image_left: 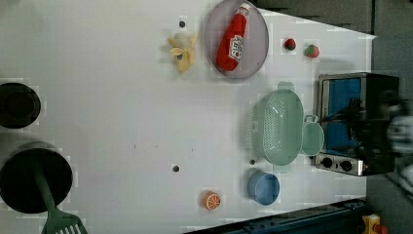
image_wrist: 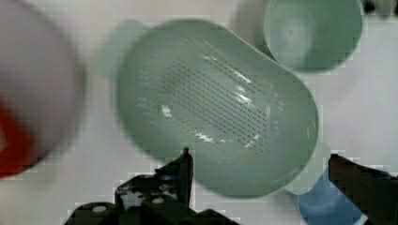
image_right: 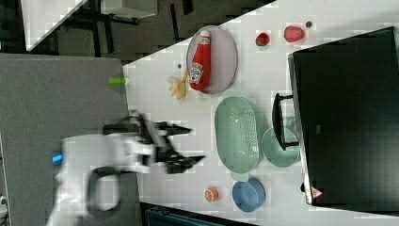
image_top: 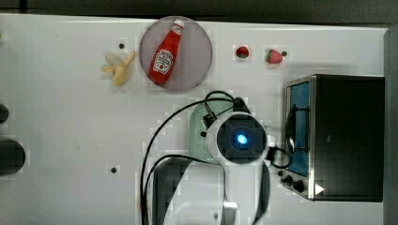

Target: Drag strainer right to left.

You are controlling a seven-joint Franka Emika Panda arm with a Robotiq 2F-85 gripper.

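Strainer, pale mint-green oblong plastic pierced with small holes (image_wrist: 216, 108), sits on the white table (image_left: 122, 122) between the grey round plate (image_left: 214, 53) bearing a red ketchup bottle (image_left: 233, 39) and the round blue bowl (image_left: 263, 187), a round green cup (image_left: 311, 139) touching its side. My black gripper (image_wrist: 260, 164) hangs above it, jaws spread wide, grasping nothing.

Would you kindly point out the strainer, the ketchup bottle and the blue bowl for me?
strainer (image_left: 278, 127), left view, on its perforated floor.
ketchup bottle (image_left: 232, 46), left view, on its label.
blue bowl (image_left: 263, 187), left view, on its inside.
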